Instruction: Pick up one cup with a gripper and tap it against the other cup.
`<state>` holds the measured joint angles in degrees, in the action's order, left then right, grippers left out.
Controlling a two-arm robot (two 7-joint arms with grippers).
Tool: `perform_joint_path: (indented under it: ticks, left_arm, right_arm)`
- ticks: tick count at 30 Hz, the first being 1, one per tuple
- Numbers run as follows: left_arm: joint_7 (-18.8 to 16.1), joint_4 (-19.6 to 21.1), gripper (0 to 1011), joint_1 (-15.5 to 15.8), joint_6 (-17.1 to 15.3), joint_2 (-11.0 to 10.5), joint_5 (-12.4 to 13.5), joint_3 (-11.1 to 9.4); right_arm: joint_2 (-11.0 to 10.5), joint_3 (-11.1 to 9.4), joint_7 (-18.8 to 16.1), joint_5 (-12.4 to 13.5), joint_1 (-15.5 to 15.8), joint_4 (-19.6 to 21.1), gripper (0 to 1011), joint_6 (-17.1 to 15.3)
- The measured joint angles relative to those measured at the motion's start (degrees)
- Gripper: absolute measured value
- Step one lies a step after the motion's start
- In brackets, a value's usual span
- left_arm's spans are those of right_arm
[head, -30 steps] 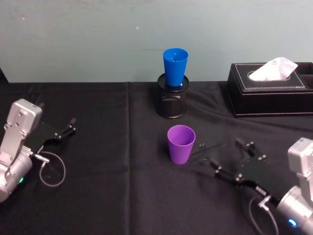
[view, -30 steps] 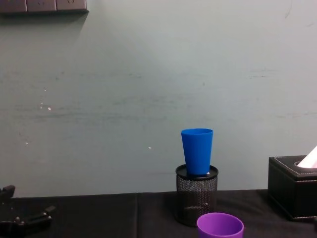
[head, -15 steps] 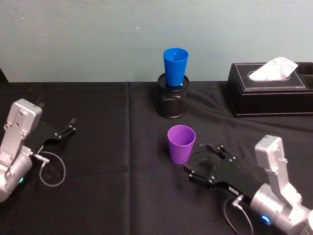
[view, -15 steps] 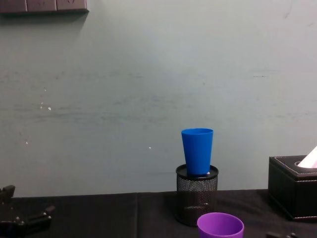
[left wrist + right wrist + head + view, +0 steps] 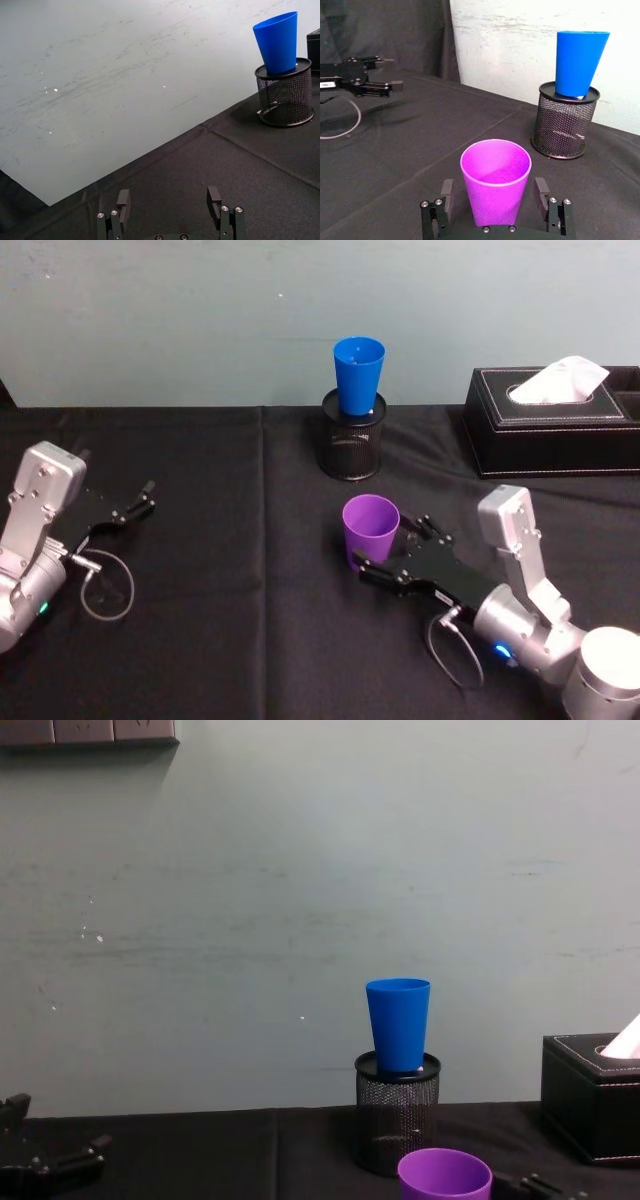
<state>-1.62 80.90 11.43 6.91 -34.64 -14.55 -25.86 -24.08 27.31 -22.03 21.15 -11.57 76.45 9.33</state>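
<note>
Currently the right gripper (image 5: 390, 546) is straddling the purple cup (image 5: 371, 525) on the tabletop (image 5: 220, 540), jaws wide, holding nothing; next probably calls for closing, then lifting toward the blue cup (image 5: 358, 375) atop the mesh holder (image 5: 350, 448); left gripper (image 5: 125, 510) idling, open.

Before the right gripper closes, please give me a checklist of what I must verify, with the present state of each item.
1. The purple cup stands upright on the table: ok.
2. The right gripper is open, with one jaw on each side of the purple cup: ok.
3. The cup sits about midway between the jaws, with a gap on both sides in the right wrist view: ok.
4. The blue cup stands upright on the flat top of the mesh pen holder: ok.
5. How firmly the blue cup sits there: cannot tell.
6. The left gripper, open at the far left, and the tissue box are off the line between the cups: ok.
</note>
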Motion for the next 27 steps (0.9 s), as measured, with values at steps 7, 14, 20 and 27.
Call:
perform_joint_path:
  ticks: [7, 14, 20, 27]
  left_arm:
    - [0.00, 0.00, 1000, 0.00, 0.00, 0.00, 0.00, 0.00]
    - [0.00, 0.00, 1000, 0.00, 0.00, 0.00, 0.00, 0.00]
    - [0.00, 0.00, 1000, 0.00, 0.00, 0.00, 0.00, 0.00]
    - [0.00, 0.00, 1000, 0.00, 0.00, 0.00, 0.00, 0.00]
  right_arm:
    - [3.01, 0.03, -0.01, -1.26, -2.35, -3.64, 1003, 0.17]
    - [4.77, -0.19, -0.45, -2.22, -3.26, -5.54, 1003, 0.94]
    - [5.73, -0.87, -0.81, -2.87, -3.54, -6.16, 1003, 1.72]
    - [6.53, -1.67, -0.96, -3.80, -3.91, -6.81, 1003, 1.95]
